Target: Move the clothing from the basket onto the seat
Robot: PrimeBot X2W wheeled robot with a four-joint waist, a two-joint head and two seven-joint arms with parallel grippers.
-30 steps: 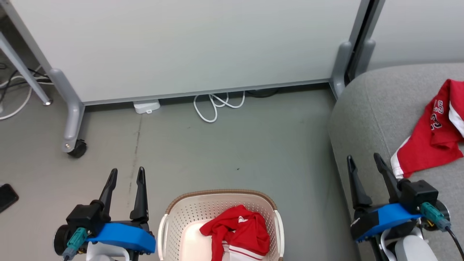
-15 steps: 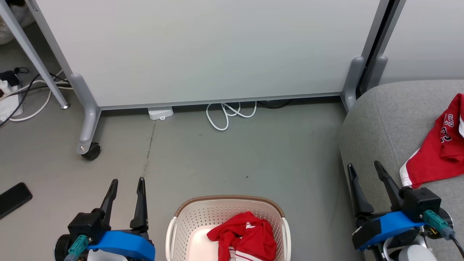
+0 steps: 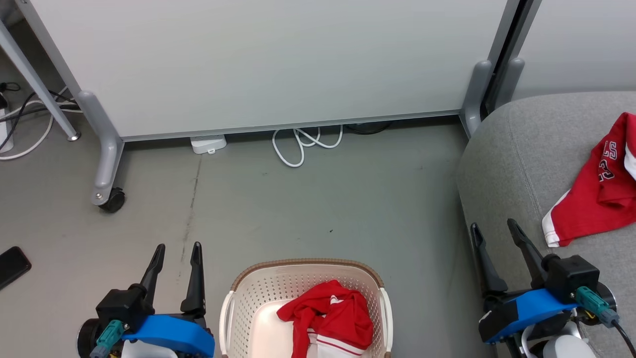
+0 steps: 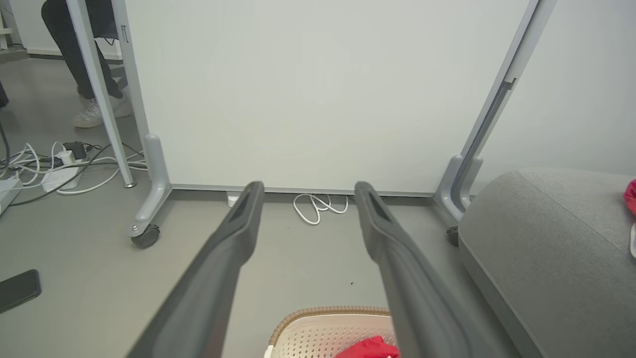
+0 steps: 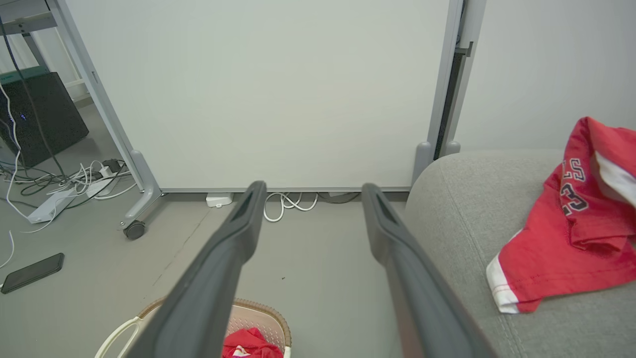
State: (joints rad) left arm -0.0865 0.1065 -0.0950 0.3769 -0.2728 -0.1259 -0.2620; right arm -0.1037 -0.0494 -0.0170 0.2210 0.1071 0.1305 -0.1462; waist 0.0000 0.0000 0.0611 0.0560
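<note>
A crumpled red garment with white trim (image 3: pixel 328 318) lies inside the cream perforated basket (image 3: pixel 258 293) on the floor at the bottom centre of the head view; its tip (image 4: pixel 370 348) and the basket rim (image 4: pixel 328 312) show in the left wrist view. A second red garment with dark lettering (image 3: pixel 596 194) lies spread on the grey sofa seat (image 3: pixel 516 159) at the right, also seen as the lettered garment (image 5: pixel 571 233) in the right wrist view. My left gripper (image 3: pixel 177 248) hangs open left of the basket. My right gripper (image 3: pixel 493 226) stands open over the seat's front edge, empty.
A white wheeled partition (image 3: pixel 258 64) stands across the back, with a caster (image 3: pixel 110 201) at the left. A coiled white cable (image 3: pixel 298 144) and a small white box (image 3: pixel 208 144) lie under it. A black phone (image 3: pixel 12 266) lies on the floor at far left. A person's legs (image 4: pixel 84 59) stand behind the partition.
The head camera swayed left and up, then back right and down, so the whole picture shifted. Both grippers stay open and hold their places; the garments have not moved.
</note>
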